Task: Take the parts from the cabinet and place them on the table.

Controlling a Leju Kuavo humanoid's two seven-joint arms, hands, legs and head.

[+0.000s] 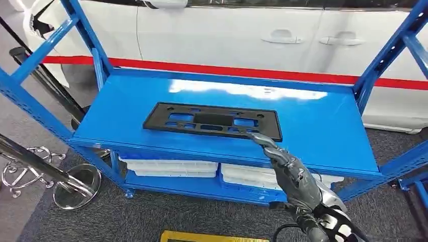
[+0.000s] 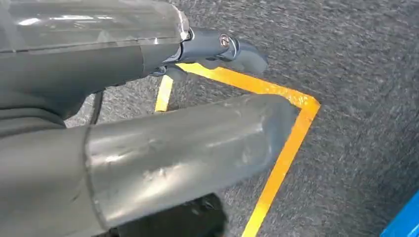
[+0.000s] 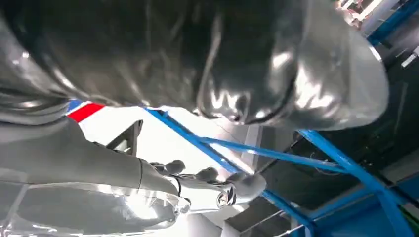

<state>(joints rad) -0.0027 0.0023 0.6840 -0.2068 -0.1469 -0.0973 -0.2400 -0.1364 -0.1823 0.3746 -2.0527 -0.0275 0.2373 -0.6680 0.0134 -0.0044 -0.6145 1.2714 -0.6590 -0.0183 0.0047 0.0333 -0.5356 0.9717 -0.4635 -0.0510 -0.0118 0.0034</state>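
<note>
While the black plastic part (image 1: 212,121) lies flat mid-frame on the blue rack shelf (image 1: 323,126), right robot hand (image 1: 290,171) reaches up from lower right, fingers apart, fingertip at its edge, left robot hand (image 2: 217,49) over grey carpet (image 2: 356,74), can't tell its state, white car (image 1: 227,30) behind.

Car workshop — blue steel racking (image 1: 227,108), white car (image 1: 227,35)

We see a blue metal shelf (image 1: 313,121) with a flat black perforated plate (image 1: 212,121) lying near its middle, and what look like white trays (image 1: 169,167) below.
</note>
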